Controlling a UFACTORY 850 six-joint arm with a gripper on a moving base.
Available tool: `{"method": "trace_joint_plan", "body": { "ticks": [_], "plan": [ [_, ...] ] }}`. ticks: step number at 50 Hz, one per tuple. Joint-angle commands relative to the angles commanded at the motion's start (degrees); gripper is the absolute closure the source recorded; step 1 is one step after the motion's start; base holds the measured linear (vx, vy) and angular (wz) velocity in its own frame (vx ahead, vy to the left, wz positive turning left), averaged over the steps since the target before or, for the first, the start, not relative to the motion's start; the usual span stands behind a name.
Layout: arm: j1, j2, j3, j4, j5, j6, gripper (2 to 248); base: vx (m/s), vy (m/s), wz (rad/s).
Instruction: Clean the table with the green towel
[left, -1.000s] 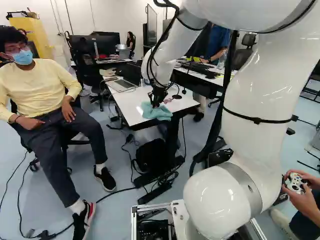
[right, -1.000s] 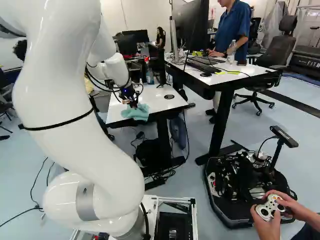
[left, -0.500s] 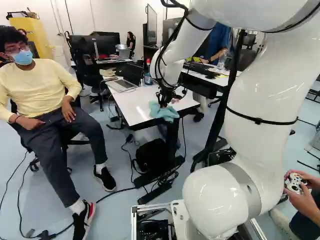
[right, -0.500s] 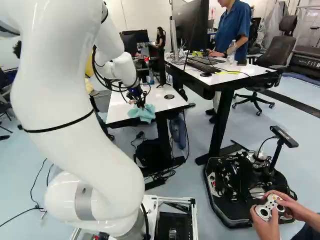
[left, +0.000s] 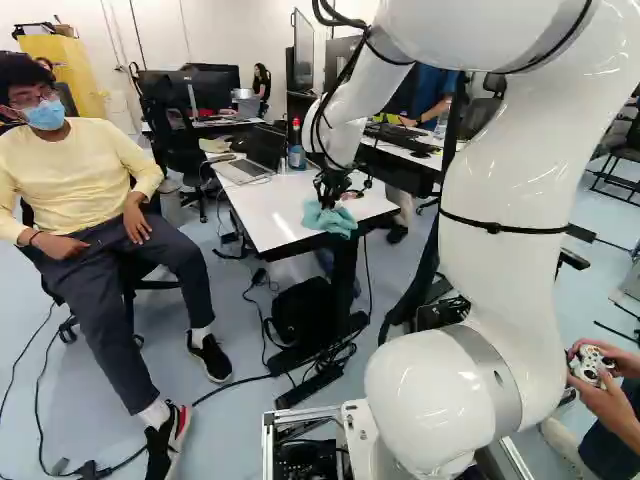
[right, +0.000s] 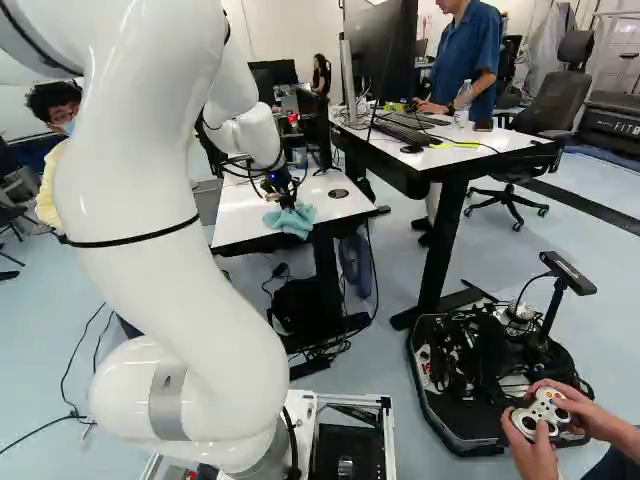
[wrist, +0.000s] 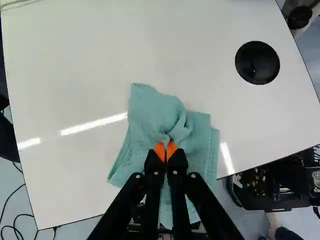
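Wiping seems the step in hand: the hand (wrist: 165, 151), nearly closed, pinches the green towel (wrist: 152, 112) on the surface (wrist: 75, 65), near the black grommet (wrist: 257, 62). Next calls for a level drag past that grommet.

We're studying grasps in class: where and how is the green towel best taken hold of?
Probably take the green towel by the bunched fold near its middle, from above, one finger each side: there the cloth rises into a pinchable ridge, while its outer parts look flatter. The gripper is shut on it there, over the white table.
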Motion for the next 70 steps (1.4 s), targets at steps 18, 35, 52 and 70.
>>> {"method": "trace_joint_plan", "body": {
  "ticks": [18, 35, 52, 70],
  "plan": [
    [2.97, -2.77, -3.41, 0.0, 0.0, 0.0, 224, 0.0, 0.0, 0.0],
    [5.53, -2.21, -2.71, 0.0, 0.0, 0.0, 224, 0.0, 0.0, 0.0],
    [5.7, -2.11, -2.59, 0.0, 0.0, 0.0, 224, 0.0, 0.0, 0.0],
    [5.71, -0.57, -2.25, 0.0, 0.0, 0.0, 224, 0.0, 0.0, 0.0]
  ]
}}
